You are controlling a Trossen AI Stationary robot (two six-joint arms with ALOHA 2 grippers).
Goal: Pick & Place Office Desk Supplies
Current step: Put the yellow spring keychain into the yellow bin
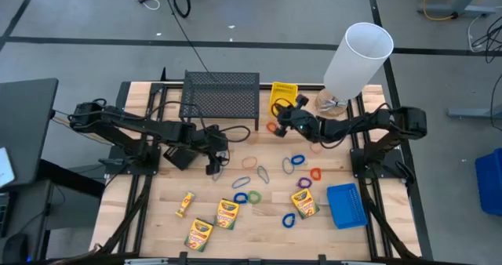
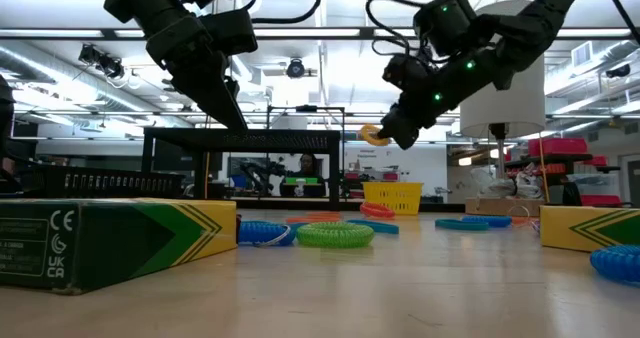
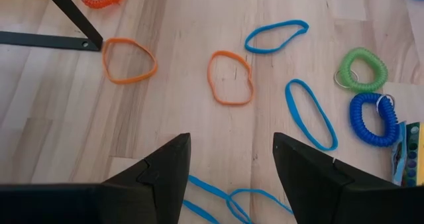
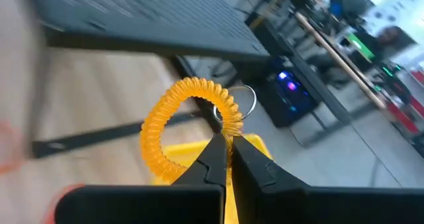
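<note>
Right gripper (image 4: 225, 143) pinched shut on yellow coil loop (image 4: 173, 121), aloft by yellow bin (image 1: 284, 95) at far side. Thin grip; could slip and miss. Left gripper (image 3: 232, 159) open, empty, hovering over loose loops.

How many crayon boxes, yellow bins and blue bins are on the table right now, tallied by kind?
crayon boxes: 3
yellow bin: 1
blue bin: 1
Total: 5
</note>
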